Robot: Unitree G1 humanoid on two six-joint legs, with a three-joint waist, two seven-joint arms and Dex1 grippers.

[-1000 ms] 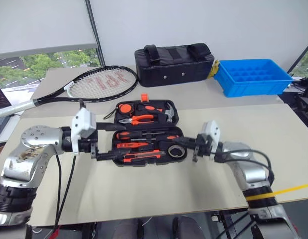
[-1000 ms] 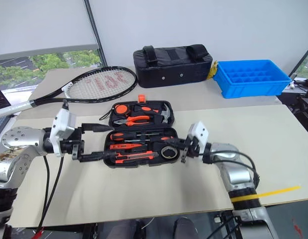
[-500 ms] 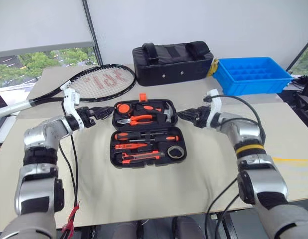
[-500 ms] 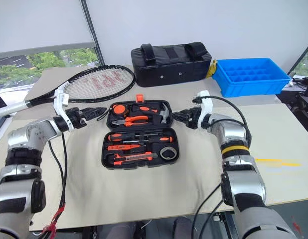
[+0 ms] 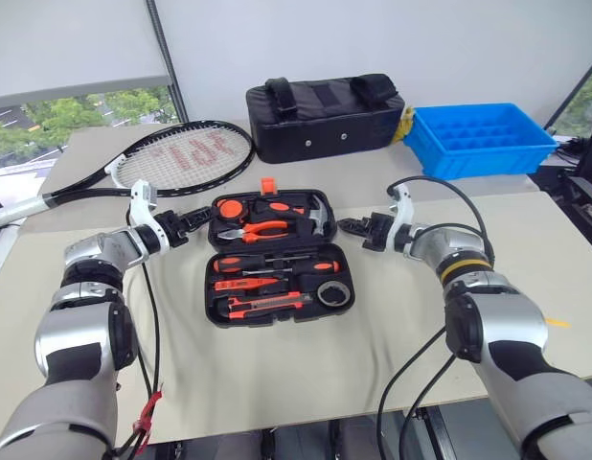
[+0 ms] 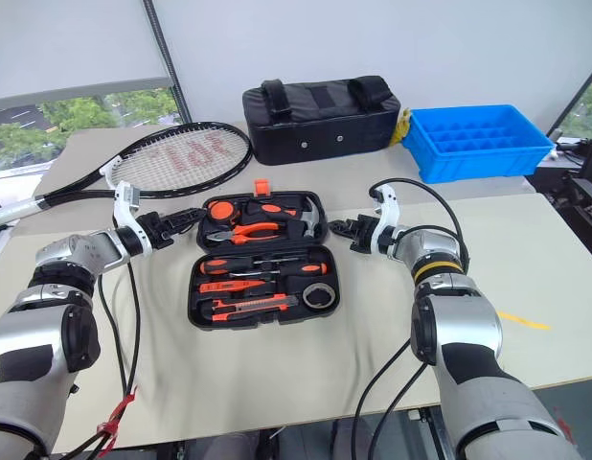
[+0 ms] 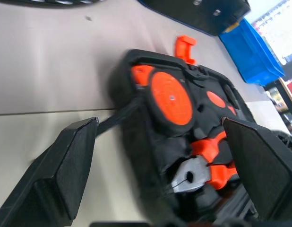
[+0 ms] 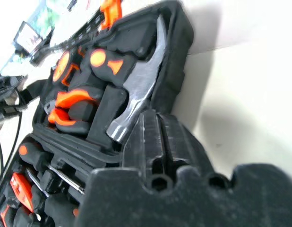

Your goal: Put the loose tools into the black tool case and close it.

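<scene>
While the black tool case [image 5: 277, 257] lies open in the middle of the table [image 5: 306, 374], we see our left gripper [image 5: 193, 221] with fingers spread wide beside its left edge. Our right gripper [image 5: 352, 228] is closed and empty near the lid's right edge. Screwdrivers [image 5: 277, 262], utility knife [image 5: 267, 306] and tape roll [image 5: 335, 292] seem seated in their slots.

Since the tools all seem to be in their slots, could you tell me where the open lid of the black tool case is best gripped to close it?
Probably at the far half's two short side edges: the black tool case lies flat open, and the left gripper and right gripper flank that half. The orange latch on its far edge is harder to reach.
</scene>
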